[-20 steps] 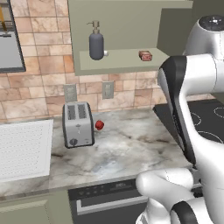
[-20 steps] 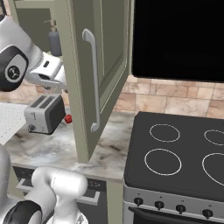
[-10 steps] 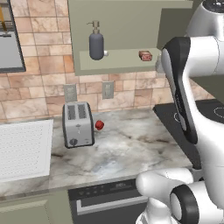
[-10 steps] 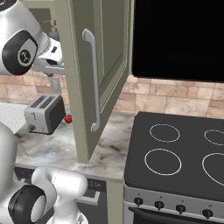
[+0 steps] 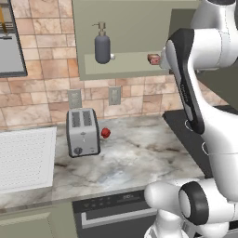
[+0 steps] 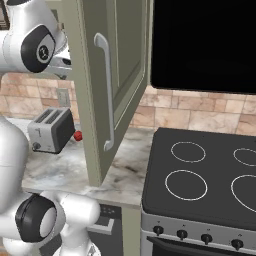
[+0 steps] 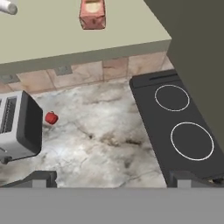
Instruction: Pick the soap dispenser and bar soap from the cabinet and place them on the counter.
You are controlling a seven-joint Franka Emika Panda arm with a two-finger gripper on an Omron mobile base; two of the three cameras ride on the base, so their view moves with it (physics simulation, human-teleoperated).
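Gripper jaws wide apart, nothing held. Bar soap near shelf's front edge. Soap dispenser at cabinet shelf's left end.

Mottled reddish-pink bar soap, grey-veined beige counter

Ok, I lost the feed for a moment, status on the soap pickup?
Gripper open, empty, above the counter. Bar soap and soap dispenser both on the cabinet shelf. Open cabinet door close beside the arm.
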